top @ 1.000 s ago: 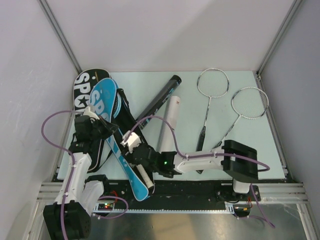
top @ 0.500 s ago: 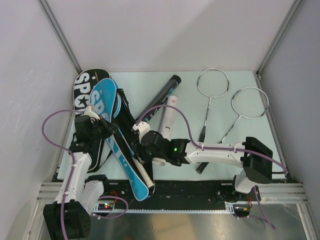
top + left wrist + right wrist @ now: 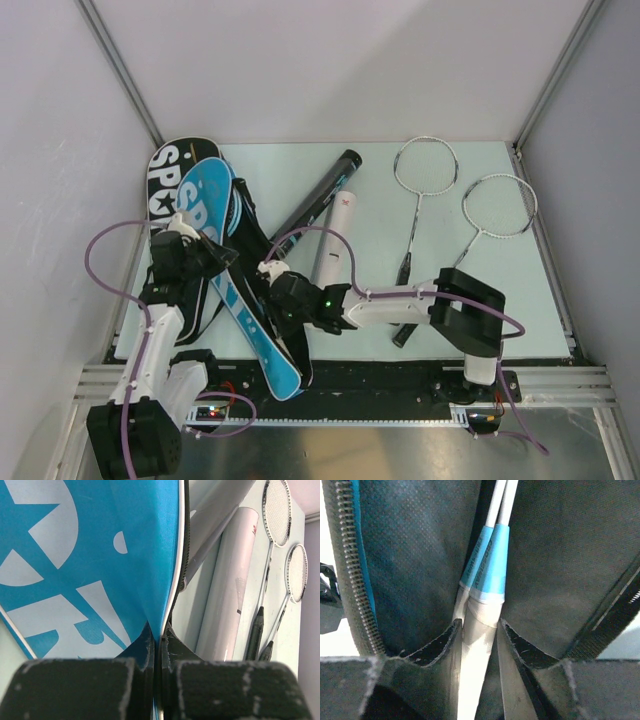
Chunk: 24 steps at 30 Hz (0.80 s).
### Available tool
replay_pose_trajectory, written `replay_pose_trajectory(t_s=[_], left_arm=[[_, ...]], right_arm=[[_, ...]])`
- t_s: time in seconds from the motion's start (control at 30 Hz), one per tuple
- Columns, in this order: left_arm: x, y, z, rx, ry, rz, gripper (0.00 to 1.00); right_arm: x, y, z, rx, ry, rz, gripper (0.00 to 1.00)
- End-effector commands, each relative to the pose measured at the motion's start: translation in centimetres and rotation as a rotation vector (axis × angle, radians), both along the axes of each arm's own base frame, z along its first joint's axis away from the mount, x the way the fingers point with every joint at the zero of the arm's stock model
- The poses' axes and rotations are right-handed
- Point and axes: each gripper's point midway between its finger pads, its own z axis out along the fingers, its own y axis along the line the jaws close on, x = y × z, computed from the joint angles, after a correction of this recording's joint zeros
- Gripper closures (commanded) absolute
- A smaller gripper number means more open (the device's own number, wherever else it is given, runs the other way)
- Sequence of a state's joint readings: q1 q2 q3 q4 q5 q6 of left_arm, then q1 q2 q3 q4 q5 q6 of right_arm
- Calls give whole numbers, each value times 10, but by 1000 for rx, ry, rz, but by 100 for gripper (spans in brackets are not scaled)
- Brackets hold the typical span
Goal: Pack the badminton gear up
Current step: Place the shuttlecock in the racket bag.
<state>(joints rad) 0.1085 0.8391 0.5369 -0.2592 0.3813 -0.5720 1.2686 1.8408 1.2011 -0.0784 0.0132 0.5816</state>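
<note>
The blue "SPORT" cover lies slantwise over the black "SPORT" cover at the left. My left gripper is shut on the blue cover's edge, its fingertips pinching the fabric. My right gripper is at the cover's narrow end, its jaws closed on a white racket handle with a blue collar, inside the dark lining. A second similar shaft lies beside it. Two silver rackets, a white tube and a black tube lie on the table.
The cover's open zipper runs along the left of the right wrist view. The tubes and both silver racket heads show to the right of the left gripper. Walls close in the table at the left, back and right.
My right gripper has come down and closed on the white handle that lay in the cover's lower part. The right arm's elbow swung. The left gripper has stayed put.
</note>
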Motion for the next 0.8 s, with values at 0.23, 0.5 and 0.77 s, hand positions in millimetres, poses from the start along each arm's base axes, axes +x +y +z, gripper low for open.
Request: replay_pose_trajectory(t_s=[0.23, 0.5, 0.77], left_arm=[[12, -4, 13, -50, -80, 8, 100], [13, -1, 8, -39, -67, 26, 100], [14, 1, 9, -32, -70, 30, 100]], right_arm=[[12, 29, 9, 127, 12, -80, 70], [44, -11, 43, 83, -70, -152, 48], [72, -16, 64, 161, -94, -79, 19]])
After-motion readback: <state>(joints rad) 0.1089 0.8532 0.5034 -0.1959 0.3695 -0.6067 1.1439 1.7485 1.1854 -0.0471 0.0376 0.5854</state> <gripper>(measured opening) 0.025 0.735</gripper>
